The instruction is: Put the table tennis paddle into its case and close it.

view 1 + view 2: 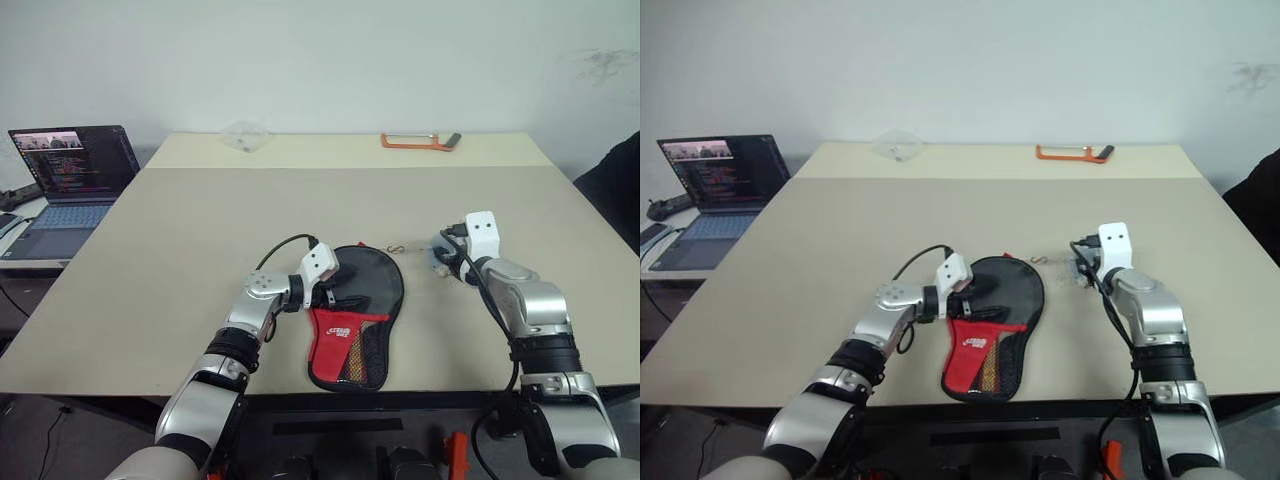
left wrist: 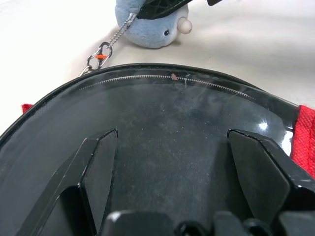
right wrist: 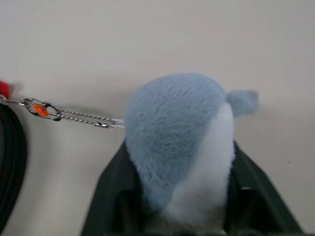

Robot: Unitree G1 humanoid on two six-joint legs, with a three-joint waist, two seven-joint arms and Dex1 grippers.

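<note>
Beige table [image 1: 150, 260], white wall [image 1: 330, 50], open laptop [image 1: 70, 180], perhaps a side desk

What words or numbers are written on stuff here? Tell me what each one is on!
Nothing here can be read for sure.
White logo on the red panel of the case: too small and blurred to read.
Lines of text on the laptop screen: too small to read.
Blue plush toy and its chain: no writing.
Orange tool at the far edge of the table: no writing that shows.

Open laptop [image 1: 72, 180] off table's left edge; orange tool [image 1: 418, 141] and clear bag [image 1: 244, 135] at far edge.
</note>
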